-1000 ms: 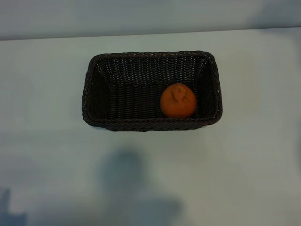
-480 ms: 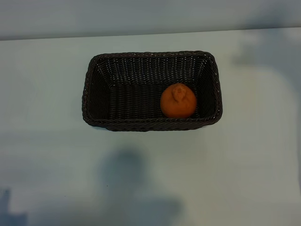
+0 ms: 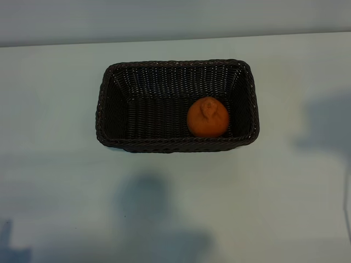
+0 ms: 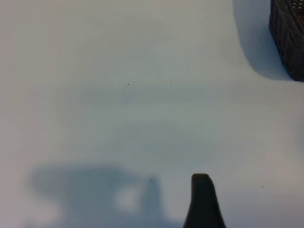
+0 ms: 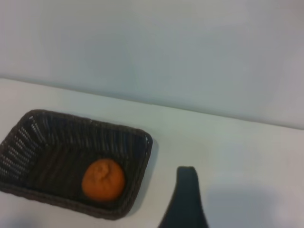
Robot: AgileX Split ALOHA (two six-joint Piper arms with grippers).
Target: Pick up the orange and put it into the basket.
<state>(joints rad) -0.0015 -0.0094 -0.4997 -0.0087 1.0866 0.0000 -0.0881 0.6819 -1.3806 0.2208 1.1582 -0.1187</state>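
Note:
The orange (image 3: 207, 116) lies inside the dark woven basket (image 3: 175, 63), in its right half, close to the near wall. It rests free, with nothing touching it. Neither gripper appears in the exterior view. In the right wrist view the orange (image 5: 103, 180) sits in the basket (image 5: 140, 156), and my right gripper (image 5: 153, 209) hangs open beside and above the basket's end, showing one dark finger (image 5: 187, 197) and holding nothing. My left gripper (image 4: 153, 204) is open over bare table, one finger (image 4: 203, 202) showing, with a basket corner (image 4: 287, 33) well off.
The white table (image 3: 55, 181) surrounds the basket on every side, its far edge meeting a pale wall (image 3: 175, 19). Arm shadows fall on the table in front of the basket (image 3: 145, 203) and at the right (image 3: 329, 126).
The orange and basket have not moved. The shadow at the right of the exterior view has slid from the far right corner toward the near side.

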